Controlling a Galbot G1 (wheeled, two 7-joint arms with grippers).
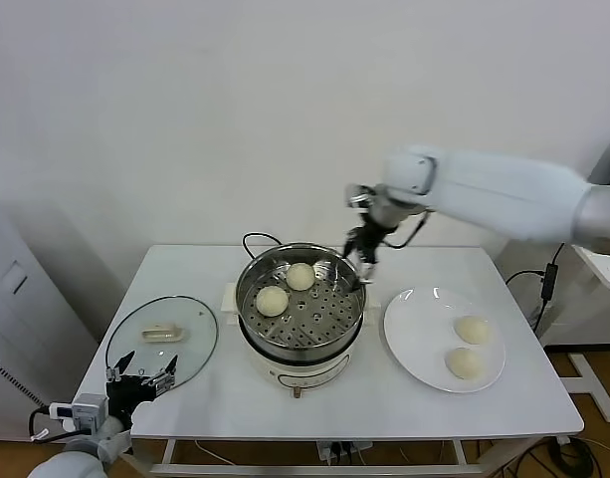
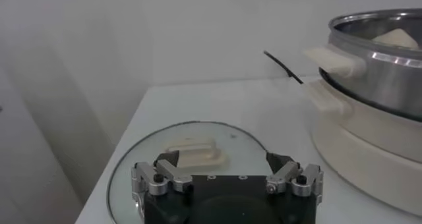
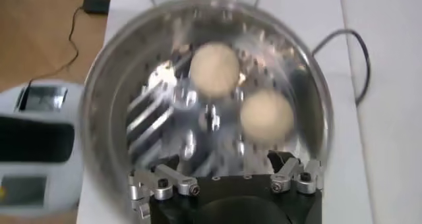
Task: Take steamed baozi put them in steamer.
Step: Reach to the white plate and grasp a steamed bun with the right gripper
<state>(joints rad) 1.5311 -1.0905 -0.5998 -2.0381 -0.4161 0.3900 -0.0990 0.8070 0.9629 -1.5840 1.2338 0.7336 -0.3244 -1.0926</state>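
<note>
Midway through the transfer: I am reading two steamed baozi as already delivered, one [image 1: 301, 276] lying toward the back of the perforated tray and one [image 1: 272, 300] toward its left, both at the centre of the head view inside the steamer [image 1: 253, 319]; the right wrist view is showing the same pair close together on the tray, whether touching I cannot tell. Two more buns [image 1: 472, 330] and [image 1: 464, 363] are waiting on the white plate [image 1: 409, 344] at the lower right of the frame, well apart from the pot, so by my judgement half of the job is remaining. I am holding the right gripper [image 1: 362, 261] over the steamer's back-right rim, just right of centre, with its fingers standing apart and nothing between them; I take this to be an empty hand after a drop, ready to go to the plate for the third bun. The left gripper [image 1: 142, 375] is idling at the lower left, its fingers likewise spread and empty, hanging over the near edge of the glass lid [image 1: 185, 349], which is lying flat on the table [image 1: 364, 418] beside the steamer.
</note>
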